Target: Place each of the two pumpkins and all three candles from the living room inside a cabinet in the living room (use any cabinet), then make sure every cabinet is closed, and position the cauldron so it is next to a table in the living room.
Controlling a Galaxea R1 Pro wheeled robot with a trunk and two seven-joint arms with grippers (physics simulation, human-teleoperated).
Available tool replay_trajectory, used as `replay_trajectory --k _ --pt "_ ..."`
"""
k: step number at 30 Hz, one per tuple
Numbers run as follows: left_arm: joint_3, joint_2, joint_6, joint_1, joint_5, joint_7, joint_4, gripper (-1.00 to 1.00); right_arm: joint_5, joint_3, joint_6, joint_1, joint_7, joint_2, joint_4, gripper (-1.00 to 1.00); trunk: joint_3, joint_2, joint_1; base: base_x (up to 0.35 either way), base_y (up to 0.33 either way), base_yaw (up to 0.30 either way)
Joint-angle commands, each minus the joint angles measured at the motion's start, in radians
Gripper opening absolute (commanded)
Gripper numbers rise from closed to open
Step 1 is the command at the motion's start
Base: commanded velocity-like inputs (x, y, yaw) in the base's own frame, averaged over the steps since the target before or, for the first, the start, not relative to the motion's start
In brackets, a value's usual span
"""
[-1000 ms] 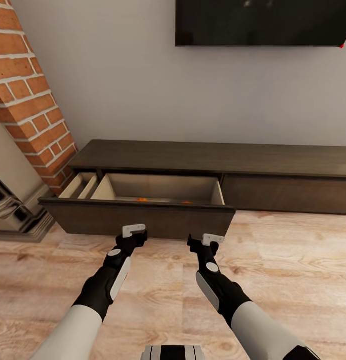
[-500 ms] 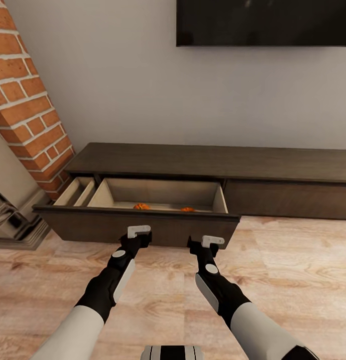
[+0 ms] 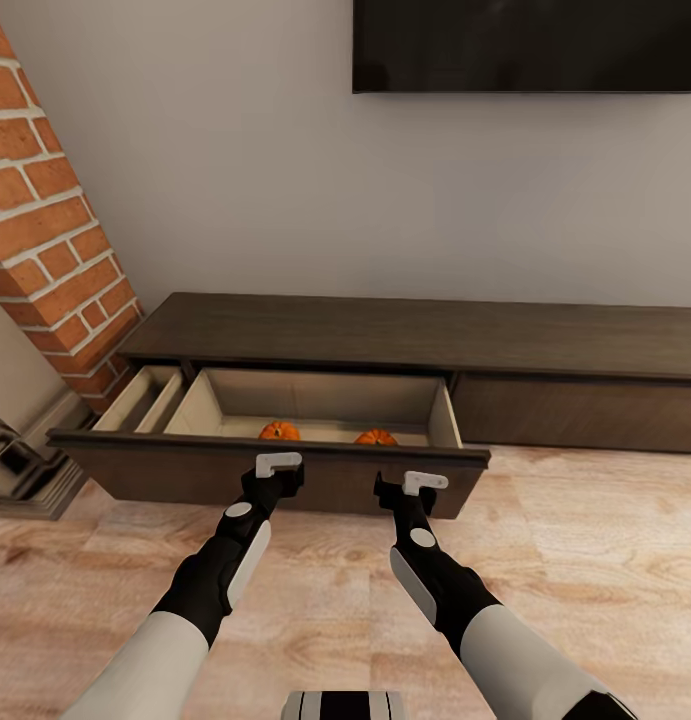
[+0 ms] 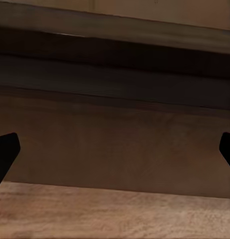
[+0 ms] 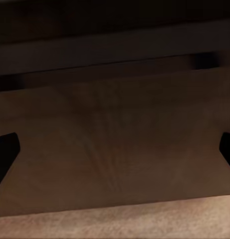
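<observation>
While both pumpkins point(image 3: 279, 431) point(image 3: 375, 438) sit inside the pulled-out drawer point(image 3: 275, 470) of the cabinet point(image 3: 545, 340), the left gripper point(image 3: 277, 466) and right gripper point(image 3: 417, 484) hover at its front, fingers spread wide and empty.

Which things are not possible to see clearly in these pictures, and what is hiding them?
- Pumpkins, head view: lower halves hidden by the drawer front.
- Drawer floor nearest the front: hidden by that front, so candles there cannot be told.
- Cabinet: cut off by the head view's right edge.
- Drawer front, both wrist views: blurred, close.
</observation>
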Motion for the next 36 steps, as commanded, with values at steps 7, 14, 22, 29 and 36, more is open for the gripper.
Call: replay_trajectory --k 7,14,22,29,36 --pt "0.0 0.001 -0.004 0.0 0.0 0.0 0.0 1.0 0.0 0.0 0.0 0.0 -0.001 -0.001 0.0 1.0 0.0 0.0 0.0 0.178 0.0 0.0" --pt "0.0 0.001 -0.004 0.0 0.0 0.0 0.0 1.0 0.0 0.0 -0.001 0.0 -0.001 0.0 0.001 1.0 0.0 0.0 0.0 0.034 0.0 0.0" --pt "0.0 0.002 -0.002 0.0 0.001 0.0 0.002 1.0 0.0 0.0 -0.001 0.0 -0.001 0.0 0.002 1.0 0.0 0.0 0.0 0.267 0.0 0.0" --pt "0.0 0.002 -0.002 0.0 0.001 0.0 0.002 1.0 0.0 0.0 -0.002 0.0 -0.001 -0.001 0.002 1.0 0.0 0.0 0.0 0.328 0.0 0.0" --pt "0.0 0.0 0.0 0.0 0.001 0.0 0.002 1.0 0.0 0.0 0.0 0.0 -0.001 -0.002 0.002 1.0 0.0 0.0 0.0 0.298 0.0 0.0"
